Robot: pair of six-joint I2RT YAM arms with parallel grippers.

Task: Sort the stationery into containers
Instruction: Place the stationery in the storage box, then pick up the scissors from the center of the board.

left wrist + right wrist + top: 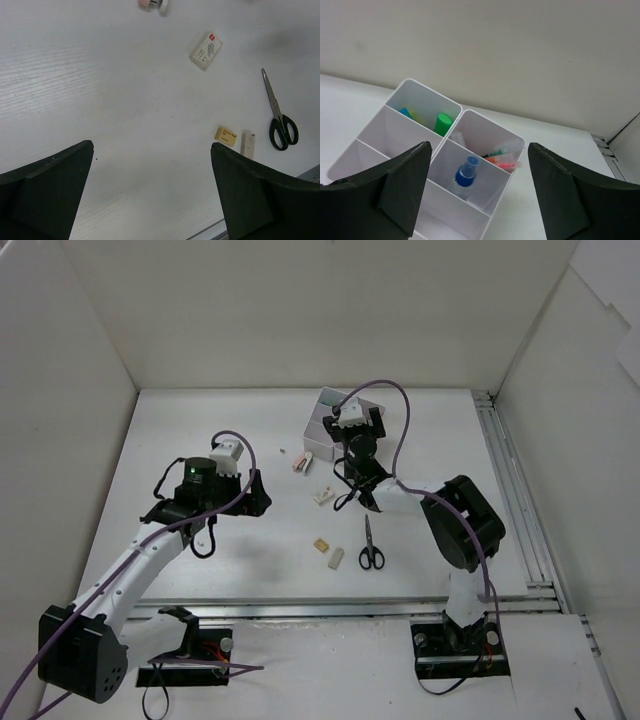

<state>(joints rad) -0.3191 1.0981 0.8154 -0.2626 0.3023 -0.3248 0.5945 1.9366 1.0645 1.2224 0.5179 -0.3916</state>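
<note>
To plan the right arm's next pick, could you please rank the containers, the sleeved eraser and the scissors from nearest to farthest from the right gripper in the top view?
1. containers, just below the right gripper, at the back.
2. sleeved eraser, mid-table, slightly to the left.
3. scissors, farthest, toward the near side.

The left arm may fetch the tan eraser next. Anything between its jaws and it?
Nothing visible: only bare table separates the left jaws from the tan eraser; the white eraser and scissors lie beyond it.
</note>
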